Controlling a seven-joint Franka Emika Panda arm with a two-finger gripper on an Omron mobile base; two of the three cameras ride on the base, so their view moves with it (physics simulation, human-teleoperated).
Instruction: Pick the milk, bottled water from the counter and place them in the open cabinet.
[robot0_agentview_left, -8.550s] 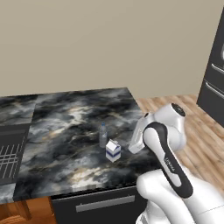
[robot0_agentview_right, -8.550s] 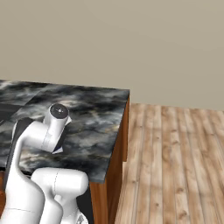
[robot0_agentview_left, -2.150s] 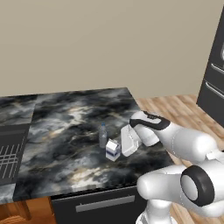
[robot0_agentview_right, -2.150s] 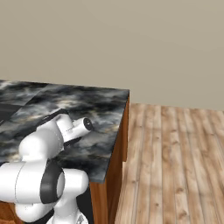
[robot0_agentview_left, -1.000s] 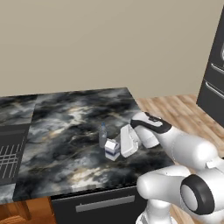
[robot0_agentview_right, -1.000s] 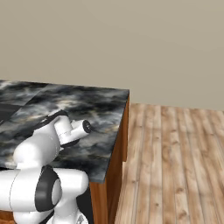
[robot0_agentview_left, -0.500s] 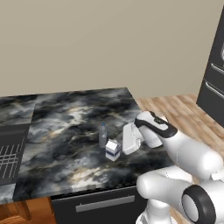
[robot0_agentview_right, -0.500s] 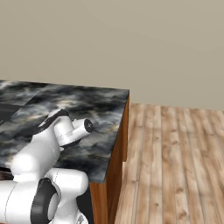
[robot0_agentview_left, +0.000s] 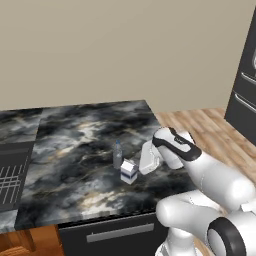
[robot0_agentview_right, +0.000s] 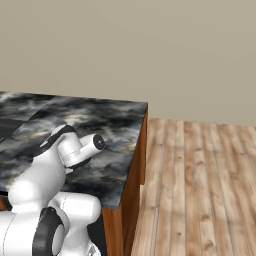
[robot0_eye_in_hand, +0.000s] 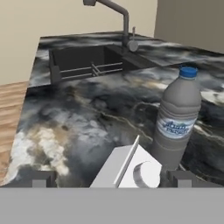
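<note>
The milk (robot0_agentview_left: 129, 171) is a small white carton with a dark blue band, standing near the front right of the counter (robot0_agentview_left: 75, 135). The bottled water (robot0_agentview_left: 117, 154) stands upright just behind it to the left. My gripper (robot0_agentview_left: 139, 167) hangs close to the carton's right side, open and holding nothing. In the hand view the milk's gabled top (robot0_eye_in_hand: 127, 168) lies low between the spread fingertips (robot0_eye_in_hand: 41, 179), and the bottled water (robot0_eye_in_hand: 177, 127) with its blue cap rises just to the right of it. The open cabinet is out of view.
A sink (robot0_eye_in_hand: 87, 61) with a curved faucet (robot0_eye_in_hand: 118, 17) lies farther along the counter, and its basin (robot0_agentview_left: 10, 175) is at the left. The counter's right edge (robot0_agentview_right: 142, 135) drops to wooden floor (robot0_agentview_right: 200, 175). A dark appliance (robot0_agentview_left: 245, 95) stands at the far right.
The hand has barely shifted beside the milk, while the arm's elbow has swung lower and to the right. The jaws stayed open.
</note>
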